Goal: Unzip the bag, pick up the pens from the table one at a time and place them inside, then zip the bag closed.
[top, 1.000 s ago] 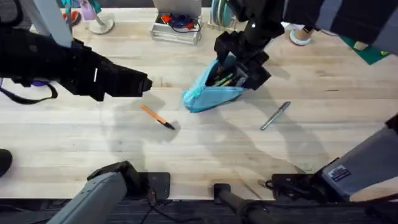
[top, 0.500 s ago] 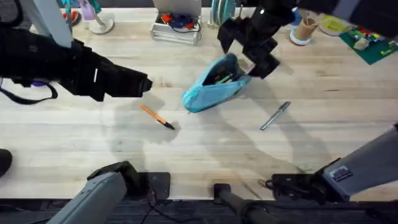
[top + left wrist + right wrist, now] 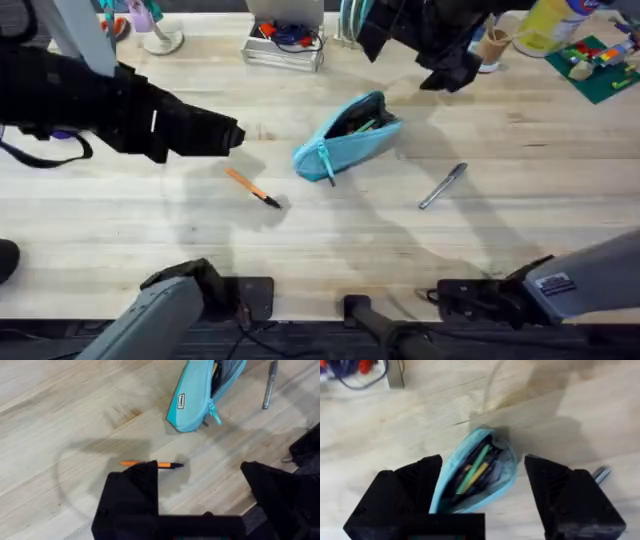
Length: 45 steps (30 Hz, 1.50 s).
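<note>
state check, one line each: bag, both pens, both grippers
bag: unzipped, mouth gaping, lying on the table, pens or pencils already inside
orange pen: loose on the table, outside the bag
silver pen: loose on the table, outside the bag
left gripper: open, empty, above the orange pen
right gripper: open, empty, above the bag, not touching it

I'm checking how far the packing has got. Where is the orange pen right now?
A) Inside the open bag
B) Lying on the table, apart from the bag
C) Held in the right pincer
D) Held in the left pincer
B: the orange pen lies flat on the table, apart from the unzipped bag, with the open left pincer above it and not gripping it.
</note>
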Each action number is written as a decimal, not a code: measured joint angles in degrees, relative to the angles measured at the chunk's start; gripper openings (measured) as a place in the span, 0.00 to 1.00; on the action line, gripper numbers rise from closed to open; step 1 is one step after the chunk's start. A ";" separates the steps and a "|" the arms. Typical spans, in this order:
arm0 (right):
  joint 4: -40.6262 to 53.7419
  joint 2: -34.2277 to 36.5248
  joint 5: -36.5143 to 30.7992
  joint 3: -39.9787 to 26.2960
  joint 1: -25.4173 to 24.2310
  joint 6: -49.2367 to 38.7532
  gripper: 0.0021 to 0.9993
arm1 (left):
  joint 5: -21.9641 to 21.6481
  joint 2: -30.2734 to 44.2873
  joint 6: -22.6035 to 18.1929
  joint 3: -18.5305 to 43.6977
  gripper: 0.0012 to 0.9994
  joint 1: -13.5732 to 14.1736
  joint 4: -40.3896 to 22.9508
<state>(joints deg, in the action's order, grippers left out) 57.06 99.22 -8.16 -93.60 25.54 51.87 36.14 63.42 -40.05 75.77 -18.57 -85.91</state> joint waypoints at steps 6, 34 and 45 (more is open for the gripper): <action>-0.02 -0.35 -0.04 0.00 -1.20 -17.07 1.00 | 0.00 0.00 0.00 0.00 1.00 0.00 0.00; -21.05 -0.37 -0.24 -0.02 -0.52 -74.91 1.00 | 0.00 0.02 0.00 0.00 1.00 0.00 -1.53; -19.80 -6.01 5.11 3.83 -0.52 -75.97 1.00 | 0.00 0.00 0.00 0.00 1.00 0.00 -1.55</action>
<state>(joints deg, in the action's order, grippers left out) 37.26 93.21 -3.05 -89.77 25.02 -24.10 36.14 63.42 -40.05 75.77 -18.57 -87.46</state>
